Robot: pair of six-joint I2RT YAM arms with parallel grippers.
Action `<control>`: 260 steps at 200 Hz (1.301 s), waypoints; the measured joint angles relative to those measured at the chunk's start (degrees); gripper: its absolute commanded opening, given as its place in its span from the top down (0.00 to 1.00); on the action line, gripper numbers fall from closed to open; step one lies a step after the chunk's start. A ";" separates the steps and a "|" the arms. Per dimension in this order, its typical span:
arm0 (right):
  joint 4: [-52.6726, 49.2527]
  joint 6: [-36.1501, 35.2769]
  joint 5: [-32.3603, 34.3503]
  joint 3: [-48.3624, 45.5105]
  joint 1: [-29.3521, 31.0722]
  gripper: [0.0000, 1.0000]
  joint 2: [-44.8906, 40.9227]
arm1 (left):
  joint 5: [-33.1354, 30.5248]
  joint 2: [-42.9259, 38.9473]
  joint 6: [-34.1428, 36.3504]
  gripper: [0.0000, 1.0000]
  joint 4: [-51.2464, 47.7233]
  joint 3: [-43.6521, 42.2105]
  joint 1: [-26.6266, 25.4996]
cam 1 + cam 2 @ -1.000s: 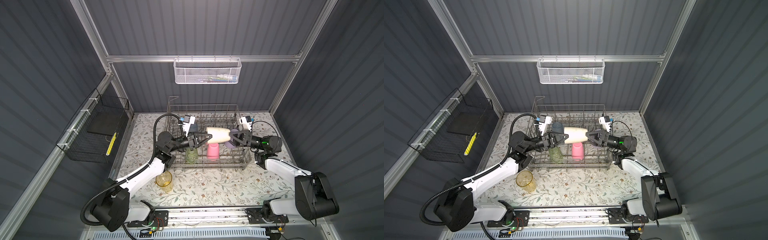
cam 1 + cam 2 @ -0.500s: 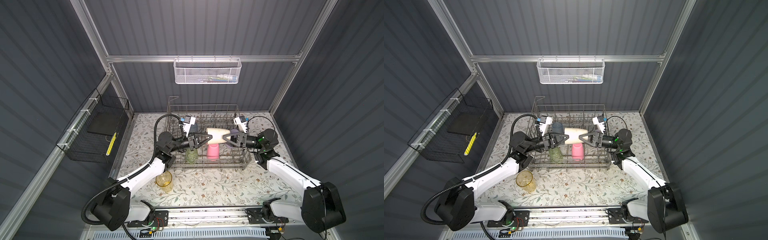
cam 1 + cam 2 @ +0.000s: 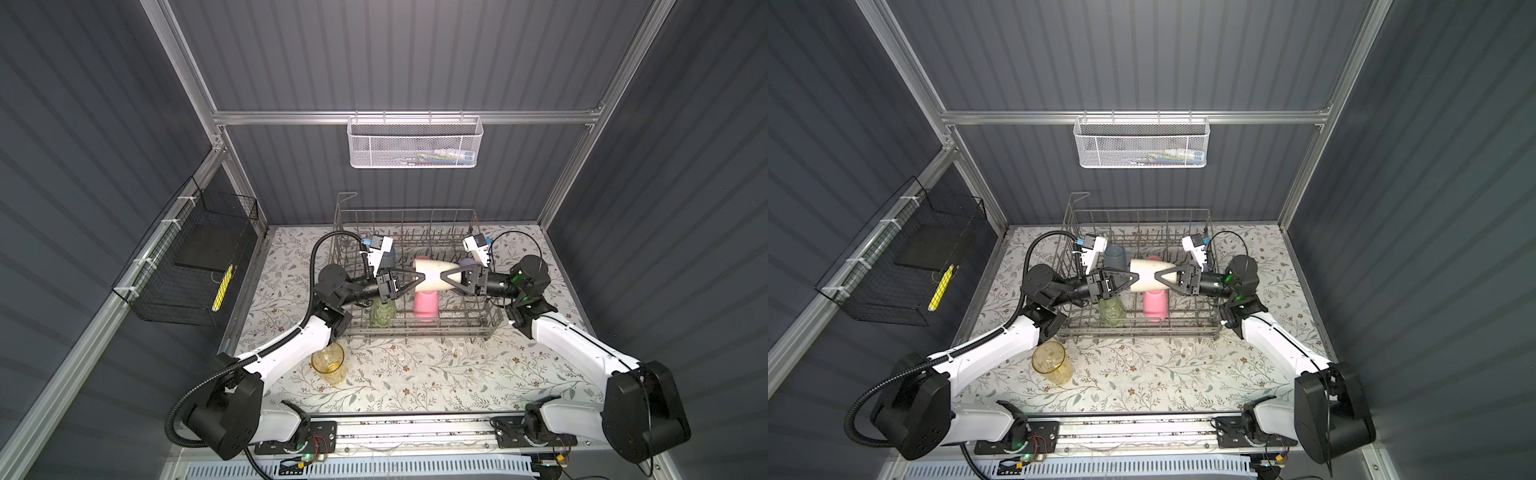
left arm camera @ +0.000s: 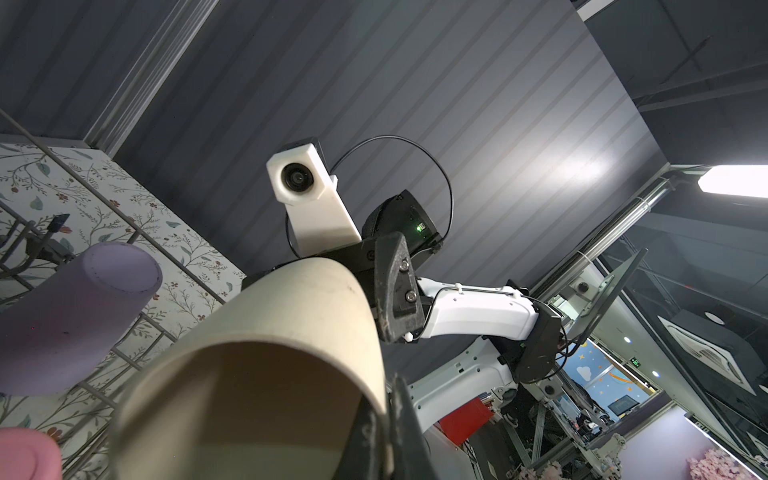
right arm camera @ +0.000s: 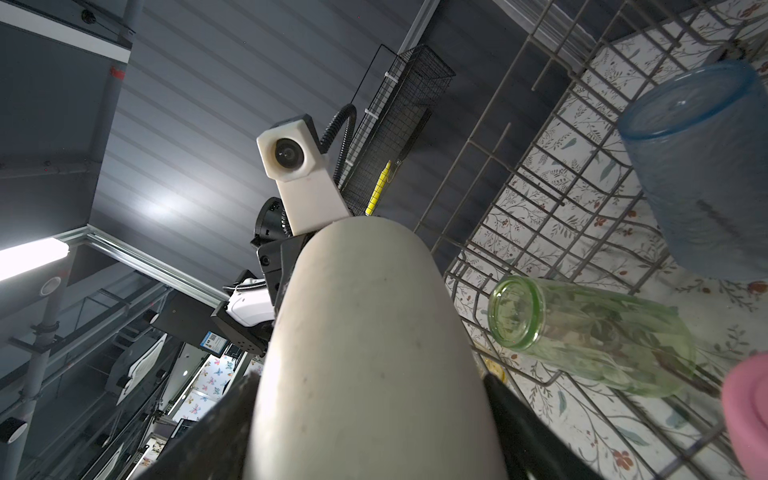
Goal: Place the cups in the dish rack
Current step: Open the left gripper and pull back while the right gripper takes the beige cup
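A beige cup (image 3: 432, 276) (image 3: 1144, 274) hangs sideways over the grey wire dish rack (image 3: 415, 328) (image 3: 1133, 328), held from one end. My left gripper (image 3: 417, 277) (image 4: 384, 399) is shut on its rim, one finger inside the mouth and one outside. My right gripper (image 3: 442, 275) (image 5: 369, 378) is closing around the closed end, a finger on each side. In the rack stand a green cup (image 3: 383, 313) (image 5: 590, 332), a pink cup (image 3: 424, 305), a blue-grey cup (image 3: 1115, 255) (image 5: 698, 166) and a lavender cup (image 3: 467, 262) (image 4: 75, 316). A yellow cup (image 3: 329, 363) stands upright on the table in front of the rack.
A white mesh basket (image 3: 415, 143) hangs on the back wall. A black wire basket (image 3: 191, 266) hangs on the left wall. The left arm's white forearm passes just above the yellow cup. Both grippers are up over the rack.
My right gripper has moved left to the beige cup's closed end and its jaws have narrowed around it. The left gripper and the cup have stayed in place.
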 measured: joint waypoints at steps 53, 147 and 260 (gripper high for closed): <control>0.44 0.35 0.24 0.31 0.17 0.41 0.48 | 0.33 -0.07 0.24 0.99 -0.15 0.00 0.02; -4.79 -2.38 0.11 0.83 -1.07 0.54 -0.55 | 0.66 -2.69 2.32 0.55 -2.86 0.00 0.11; -66.55 -42.58 23.19 18.80 -8.70 0.56 -12.31 | -1.18 -16.92 15.61 0.50 -23.80 0.09 0.59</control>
